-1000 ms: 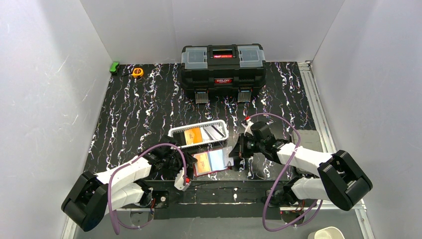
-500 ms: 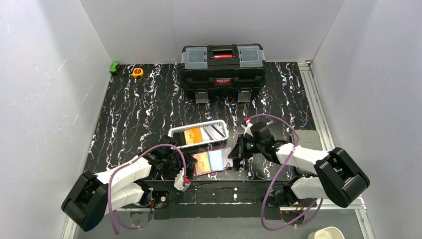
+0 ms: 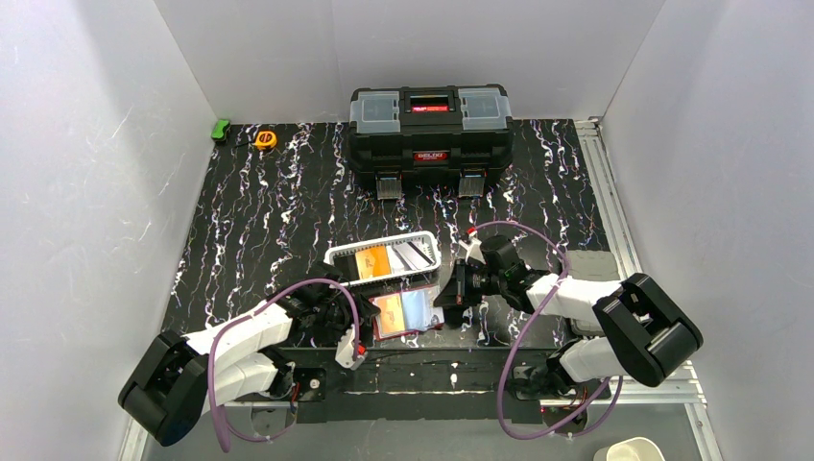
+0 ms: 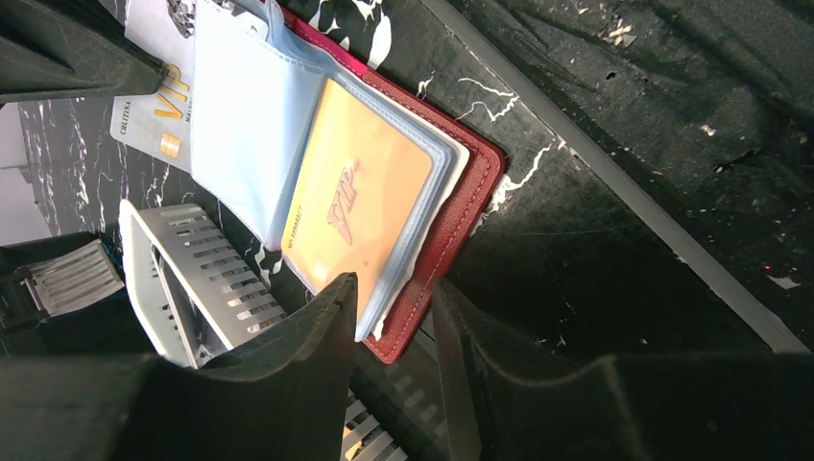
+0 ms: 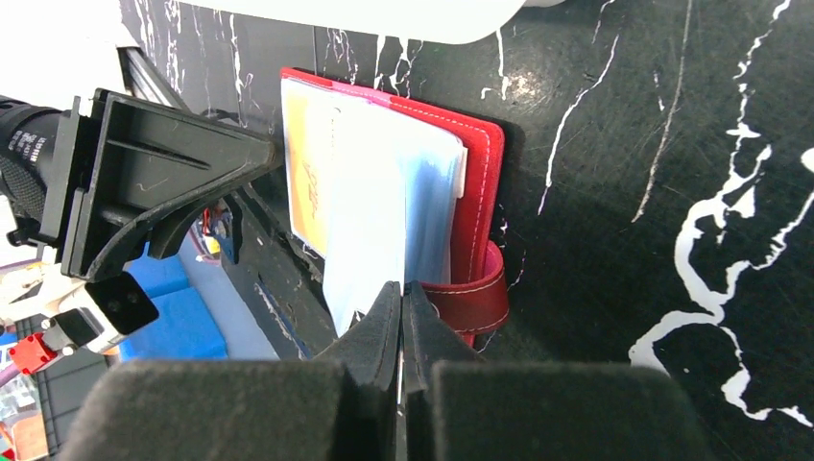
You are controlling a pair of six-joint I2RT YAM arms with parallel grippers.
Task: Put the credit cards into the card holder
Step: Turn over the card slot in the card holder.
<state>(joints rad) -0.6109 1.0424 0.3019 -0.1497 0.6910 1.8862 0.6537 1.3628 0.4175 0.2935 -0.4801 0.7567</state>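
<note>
Black marbled table, card holder lying open near its front edge.
Left gripper half-open astride the holder's edge, right gripper pinched on a silver card; tugging might drag the holder askew.

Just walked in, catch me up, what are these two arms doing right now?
They're loading cards into the open red card holder at the table's near edge. The left gripper straddles its edge, an orange card already sleeved. The right gripper, shut, pinches a silver card. More cards wait in the white basket.
</note>
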